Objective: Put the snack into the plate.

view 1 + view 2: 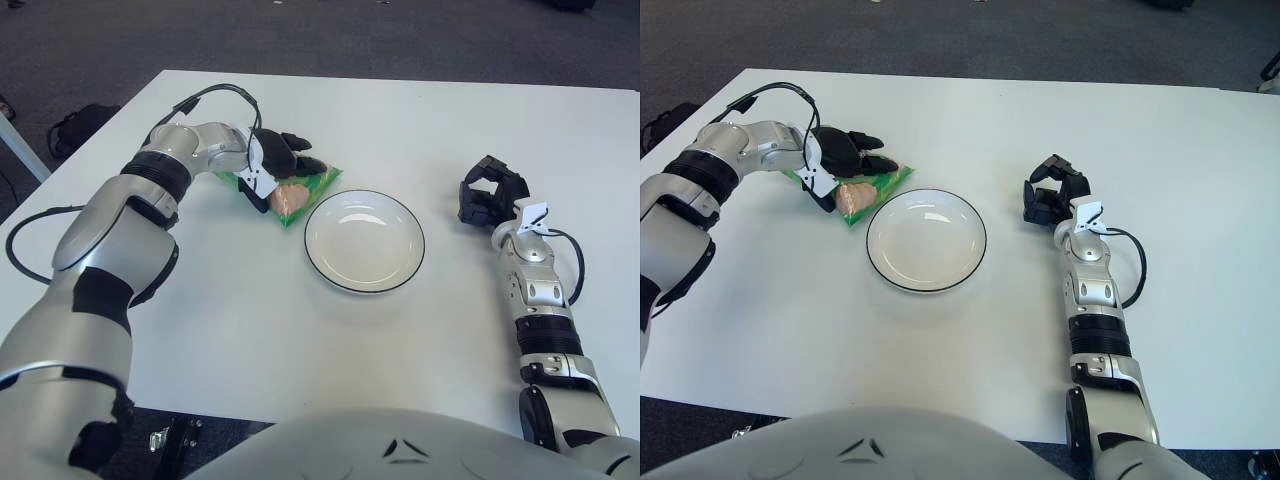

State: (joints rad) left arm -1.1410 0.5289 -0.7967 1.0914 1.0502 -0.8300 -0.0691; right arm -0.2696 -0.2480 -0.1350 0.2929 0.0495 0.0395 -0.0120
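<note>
Plate (364, 241) first, nearest me of the task's things: white with a dark rim, bare, sitting flat on the white table (300, 340). At its three o'clock, well apart, I see my right hand (487, 198) with fingers curled in on nothing; it has no part in this.

Just past the plate's rim, at about ten o'clock, lies the snack (288, 191), a green packet with a pale pink patch showing through. It looks flat on the table, its near corner close beside the plate but not on it.

Over its far side sits my left hand (283, 158), fingers (310, 166) draped across the top of the packet and touching it. I cannot tell whether they have closed around an edge or only press on it, so I count it as contact, not a firm grip.

I judge the packet light, soft and crinkly, with slick film that slides or buckles rather than lifts cleanly. I would pinch a sealed edge or corner, thumb beneath, not squeeze the filled middle, since the contents may crush.
</note>
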